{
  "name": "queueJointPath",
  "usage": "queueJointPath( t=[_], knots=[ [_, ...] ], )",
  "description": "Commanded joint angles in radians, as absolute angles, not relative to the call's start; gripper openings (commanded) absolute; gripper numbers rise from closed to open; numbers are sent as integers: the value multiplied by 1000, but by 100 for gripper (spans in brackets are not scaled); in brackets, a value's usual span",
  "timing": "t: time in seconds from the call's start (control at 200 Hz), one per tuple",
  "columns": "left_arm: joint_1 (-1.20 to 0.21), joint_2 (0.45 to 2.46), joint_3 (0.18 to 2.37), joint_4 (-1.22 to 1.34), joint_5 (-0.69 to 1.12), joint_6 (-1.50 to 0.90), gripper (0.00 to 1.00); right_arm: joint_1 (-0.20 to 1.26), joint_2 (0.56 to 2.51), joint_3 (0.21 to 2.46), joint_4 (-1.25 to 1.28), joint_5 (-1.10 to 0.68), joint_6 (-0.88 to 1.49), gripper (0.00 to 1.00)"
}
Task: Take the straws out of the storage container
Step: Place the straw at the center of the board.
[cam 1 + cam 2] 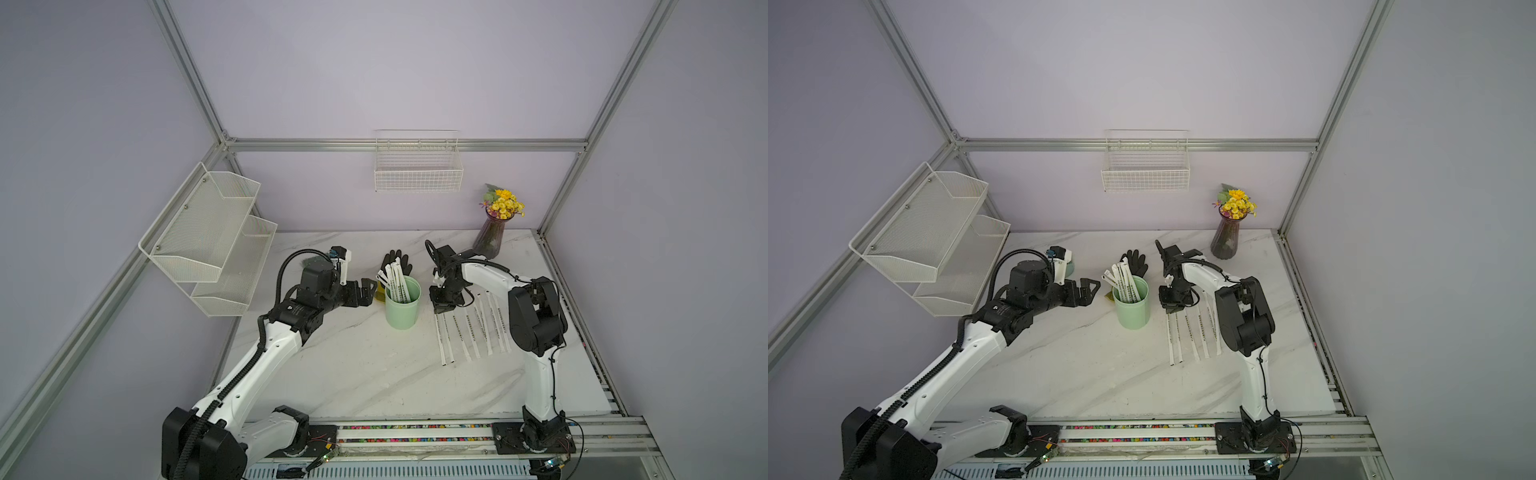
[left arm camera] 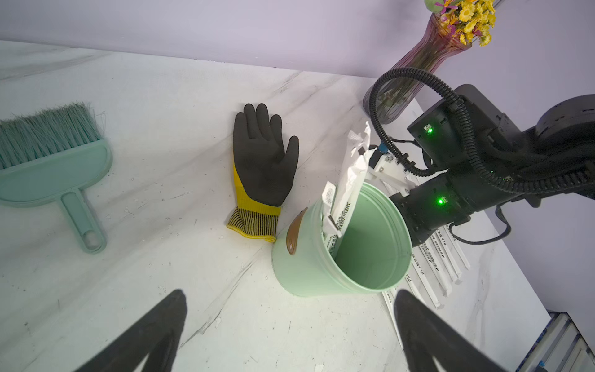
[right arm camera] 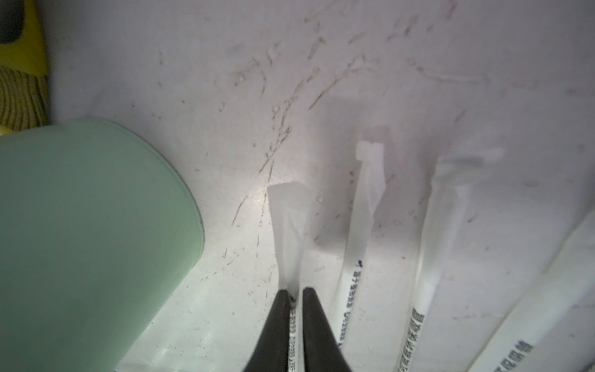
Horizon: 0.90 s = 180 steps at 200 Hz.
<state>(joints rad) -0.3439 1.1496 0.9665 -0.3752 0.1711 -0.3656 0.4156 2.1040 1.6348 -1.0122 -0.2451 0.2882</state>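
Paper straw down, release pending

A white paper-wrapped straw (image 3: 288, 225) is flanked closely by the black tips of the right gripper (image 3: 293, 291) on the white marble table (image 1: 353, 374), at the end of the laid-out row (image 1: 473, 332); pinched or loose cannot be told. Jaws should be spread fully before any lift, so the wrapper is not dragged. More straws (image 1: 395, 278) are seen leaning in the pale mint-green cylindrical cup (image 1: 402, 309); the left gripper (image 1: 368, 293) is held wide open beside it.

Marble table (image 1: 353, 374), straws (image 3: 433, 257), cup (image 1: 402, 313), glove (image 2: 262, 161), vase (image 1: 490, 239)
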Motion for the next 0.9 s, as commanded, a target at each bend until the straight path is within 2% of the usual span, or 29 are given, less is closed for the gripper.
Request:
queueJointPath(
  t=[0.0,0.54,0.895],
  knots=[
    [-347,1135,954,-342,177,-364,100,411,2090,1621,-997,-241,299,15],
    [-347,1129,947,-343,175,-364,100,410,2054,1592,-967,-238,311,17],
    [-347,1129,946,-341,175,-365,100,408,2008,1571,-918,-304,320,20]
  ],
)
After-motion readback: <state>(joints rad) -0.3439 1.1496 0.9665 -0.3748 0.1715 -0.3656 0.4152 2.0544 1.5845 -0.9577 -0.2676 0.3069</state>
